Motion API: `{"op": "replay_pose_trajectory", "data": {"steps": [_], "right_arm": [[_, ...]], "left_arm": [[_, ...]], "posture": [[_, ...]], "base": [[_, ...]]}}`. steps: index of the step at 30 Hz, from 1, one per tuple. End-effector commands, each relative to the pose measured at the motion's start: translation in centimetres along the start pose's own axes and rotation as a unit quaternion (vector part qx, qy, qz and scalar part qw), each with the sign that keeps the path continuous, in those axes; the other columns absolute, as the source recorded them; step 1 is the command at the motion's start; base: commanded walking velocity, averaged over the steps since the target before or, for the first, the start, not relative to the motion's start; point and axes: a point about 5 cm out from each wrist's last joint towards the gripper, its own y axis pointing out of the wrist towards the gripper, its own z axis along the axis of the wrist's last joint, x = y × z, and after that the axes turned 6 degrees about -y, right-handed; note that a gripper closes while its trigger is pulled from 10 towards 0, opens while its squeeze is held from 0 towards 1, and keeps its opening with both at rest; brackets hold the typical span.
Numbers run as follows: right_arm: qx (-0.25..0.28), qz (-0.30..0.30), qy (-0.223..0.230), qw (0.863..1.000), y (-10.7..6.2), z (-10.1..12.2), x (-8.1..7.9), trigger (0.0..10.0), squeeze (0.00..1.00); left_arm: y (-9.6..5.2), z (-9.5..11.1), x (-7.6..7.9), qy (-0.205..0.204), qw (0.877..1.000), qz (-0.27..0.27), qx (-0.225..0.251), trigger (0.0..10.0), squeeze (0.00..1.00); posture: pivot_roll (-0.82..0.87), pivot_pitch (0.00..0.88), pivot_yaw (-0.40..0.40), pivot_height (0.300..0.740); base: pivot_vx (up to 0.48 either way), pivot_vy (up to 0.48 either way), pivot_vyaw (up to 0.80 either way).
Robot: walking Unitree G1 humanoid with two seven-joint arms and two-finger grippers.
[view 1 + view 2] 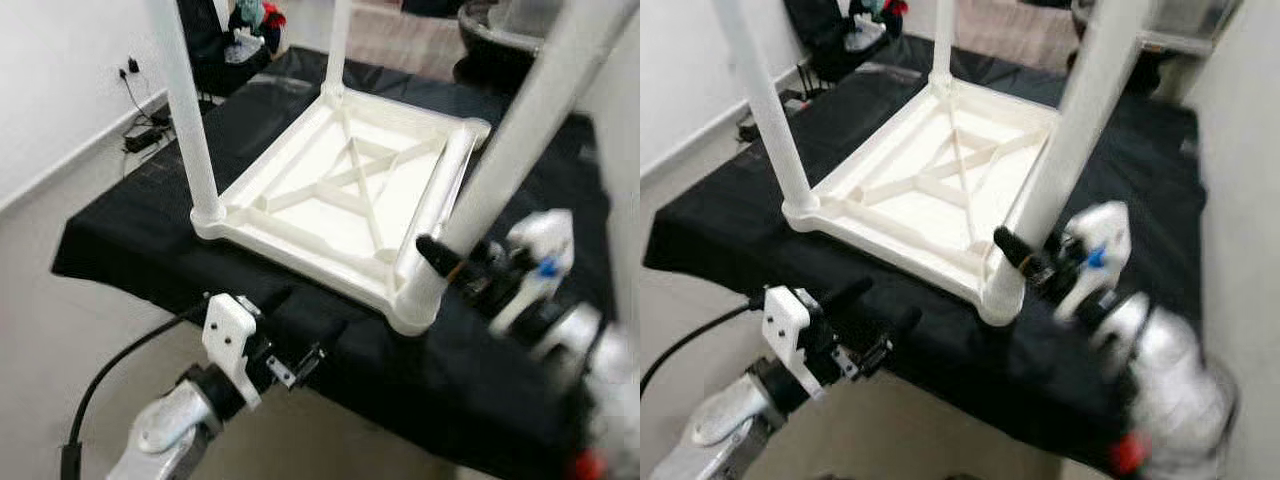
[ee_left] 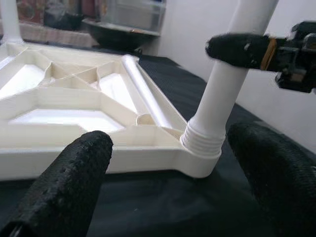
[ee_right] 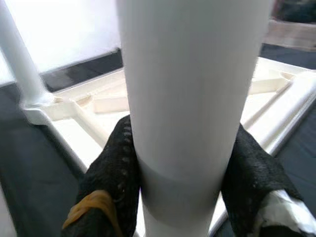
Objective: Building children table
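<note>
Black cloth (image 1: 150, 215) covers the work surface at frame centre, with pale floor (image 1: 60, 340) lower left and a white wall (image 1: 50, 90) upper left. On it lies the upturned white children table (image 1: 345, 195). The right gripper (image 1: 440, 258) clasps its near-right leg (image 1: 520, 130); the left gripper (image 1: 300, 335) hovers spread apart at the cloth's near edge.

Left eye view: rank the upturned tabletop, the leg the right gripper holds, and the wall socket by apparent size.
1. Upturned tabletop, largest.
2. Leg held by the right gripper; it looks big partly because it is near the camera.
3. Wall socket, smallest and farthest.
</note>
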Motion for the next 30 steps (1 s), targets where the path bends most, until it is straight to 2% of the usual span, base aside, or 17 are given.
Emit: {"op": "replay_pose_trajectory", "data": {"steps": [1,3,6,7,9,10,12,13,14,16,19,21,23,27,28,29,30], "right_arm": [[-0.098,-0.055,-0.008,0.994,0.5,-3.4,-1.6,0.0,0.0],[-0.098,-0.055,-0.008,0.994,0.5,-3.4,-1.6,0.0,0.0],[-0.074,-0.041,-0.014,0.996,2.8,-3.0,-2.3,0.0,0.0],[-0.066,-0.031,-0.006,0.997,4.0,-2.8,-2.4,4.2,0.0],[-0.066,-0.031,-0.006,0.997,4.0,-2.8,-2.4,4.2,0.0],[-0.065,-0.018,-0.004,0.998,4.3,-2.7,-2.6,10.0,0.0],[-0.062,-0.002,0.007,0.998,4.5,-2.5,-2.7,10.0,0.0],[-0.046,0.024,0.015,0.999,4.6,-2.0,-2.7,10.0,1.0],[-0.046,0.024,0.015,0.999,4.6,-2.0,-2.7,10.0,1.0],[-0.012,0.117,0.051,0.992,4.8,-1.6,-3.0,10.0,1.0],[0.026,0.169,0.065,0.983,4.6,-0.7,-2.3,10.0,1.0],[0.026,0.169,0.065,0.983,4.6,-0.7,-2.3,10.0,1.0],[0.058,0.2,0.032,0.978,4.9,0.4,-0.6,10.0,1.0],[0.073,0.232,0.012,0.97,5.1,1.0,0.8,10.0,0.98],[0.077,0.25,0.003,0.965,5.2,1.3,1.5,10.0,0.42],[0.078,0.262,-0.003,0.962,5.4,1.4,2.0,10.0,0.42],[0.077,0.274,-0.012,0.958,5.6,1.7,2.8,10.0,0.0]], "left_arm": [[0.5,-0.8,-0.2,-0.001,1.0,-0.002,-0.007,10.0,0.0],[0.5,-0.8,-0.2,-0.001,1.0,-0.002,-0.007,10.0,0.0],[1.2,-1.4,-0.7,-0.004,1.0,-0.001,-0.005,10.0,0.0],[1.6,-1.6,-1.2,-0.005,1.0,0.001,-0.003,10.0,0.0],[1.6,-1.6,-1.2,-0.005,1.0,0.001,-0.003,10.0,0.0],[1.7,-1.6,-1.4,-0.005,1.0,0.002,-0.002,10.0,0.0],[1.7,-1.7,-1.5,-0.004,1.0,0.002,-0.001,10.0,0.0],[1.8,-1.7,-1.5,-0.004,1.0,0.001,-0.002,10.0,0.0],[1.8,-1.7,-1.5,-0.004,1.0,0.001,-0.002,10.0,0.0],[1.7,-1.7,-1.6,-0.005,1.0,-0.003,-0.006,10.0,0.0],[1.3,-1.6,-1.4,-0.006,1.0,-0.008,-0.01,10.0,0.0],[1.3,-1.6,-1.4,-0.006,1.0,-0.008,-0.01,10.0,0.0],[0.9,-1.5,-1.3,-0.006,1.0,-0.012,-0.011,10.0,0.0],[0.6,-1.4,-1.2,-0.006,1.0,-0.016,-0.012,10.0,0.0],[0.4,-1.3,-1.1,-0.006,1.0,-0.018,-0.013,10.0,0.0],[0.3,-1.2,-1.0,-0.006,1.0,-0.018,-0.013,10.0,0.0],[0.2,-1.2,-0.9,-0.006,1.0,-0.019,-0.014,10.0,0.0]], "posture": [[-0.05,0.024,-0.132,0.74],[-0.05,0.024,-0.132,0.74],[-0.04,0.0,-0.143,0.74],[-0.05,0.0,-0.132,0.74],[-0.05,0.0,-0.132,0.74],[-0.06,0.0,-0.128,0.74],[-0.07,0.0,-0.115,0.74],[-0.08,0.0,-0.102,0.74],[-0.08,0.0,-0.102,0.74],[-0.08,0.0,-0.091,0.74],[-0.07,0.007,-0.067,0.74],[-0.07,0.007,-0.067,0.74],[-0.06,0.035,-0.047,0.74],[-0.05,0.049,-0.042,0.74],[-0.04,0.062,-0.04,0.74],[-0.04,0.062,-0.04,0.74],[-0.03,0.07,-0.038,0.74]], "base": [[0.0,0.0,0.0],[0.0,0.0,0.0],[0.0,0.0,0.0],[0.0,0.0,0.0],[0.0,0.0,0.0],[0.0,0.0,0.0],[0.0,0.0,0.0],[0.0,0.0,0.0],[0.0,0.0,0.0],[0.0,0.0,0.0],[0.0,0.0,0.0],[0.0,0.0,0.0],[0.0,0.0,0.0],[0.0,0.0,0.0],[0.0,0.0,0.0],[0.0,0.0,0.0],[0.0,0.0,0.0]]}}
